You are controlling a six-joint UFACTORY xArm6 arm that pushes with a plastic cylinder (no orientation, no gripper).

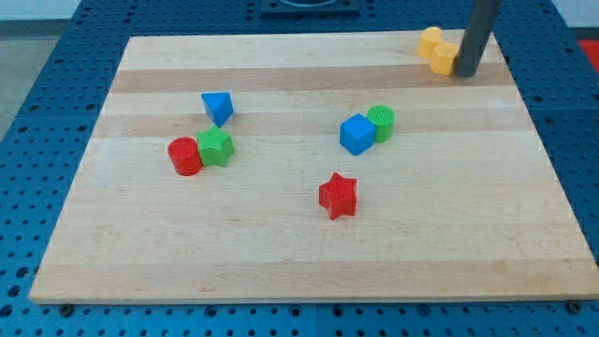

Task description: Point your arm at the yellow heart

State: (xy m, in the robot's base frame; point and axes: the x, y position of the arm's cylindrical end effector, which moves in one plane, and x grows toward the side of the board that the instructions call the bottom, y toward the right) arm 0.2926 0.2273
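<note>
Two yellow blocks lie touching at the view's top right of the wooden board: one (430,40) at the upper left, rounded like a heart, and one (442,59) just below and right of it, more angular. My tip (465,73) rests on the board right beside the lower yellow block, at its right edge. The dark rod rises from there out of the view's top.
A blue block (217,106) lies left of centre, with a red cylinder (184,155) and a green block (216,147) touching below it. A blue cube (356,134) touches a green cylinder (382,123) right of centre. A red star (338,195) lies below them.
</note>
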